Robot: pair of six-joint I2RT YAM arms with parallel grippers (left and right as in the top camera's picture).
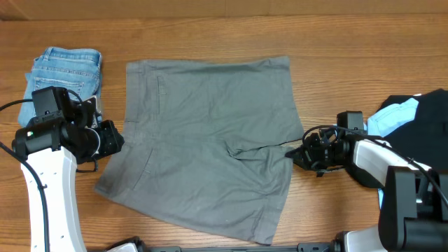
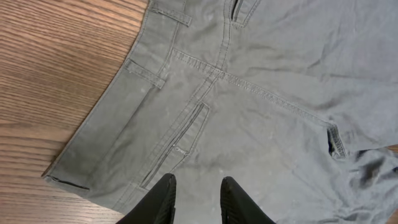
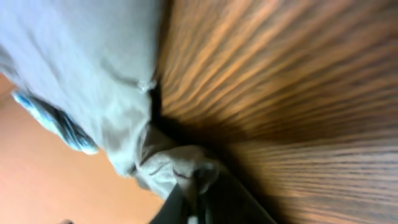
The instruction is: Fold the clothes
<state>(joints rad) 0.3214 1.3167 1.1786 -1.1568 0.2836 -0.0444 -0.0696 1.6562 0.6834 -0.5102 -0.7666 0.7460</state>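
Observation:
The grey shorts [image 1: 210, 140] lie spread flat in the middle of the table, waistband to the left. My left gripper [image 1: 117, 138] hovers at the waistband edge. In the left wrist view its fingers [image 2: 165, 198] stand apart over the shorts [image 2: 261, 118] near a back pocket, with nothing between them. My right gripper [image 1: 294, 157] is at the shorts' right edge, where a crease runs toward it. In the right wrist view the right gripper [image 3: 196, 200] is shut on a bunched piece of the grey cloth [image 3: 180, 165].
Folded light-blue denim [image 1: 66, 70] lies at the back left, behind the left arm. A black garment [image 1: 427, 112] with a sky-blue one [image 1: 395, 115] on it sits at the right edge, beside the right arm. Bare wooden table [image 1: 350, 56] surrounds the shorts.

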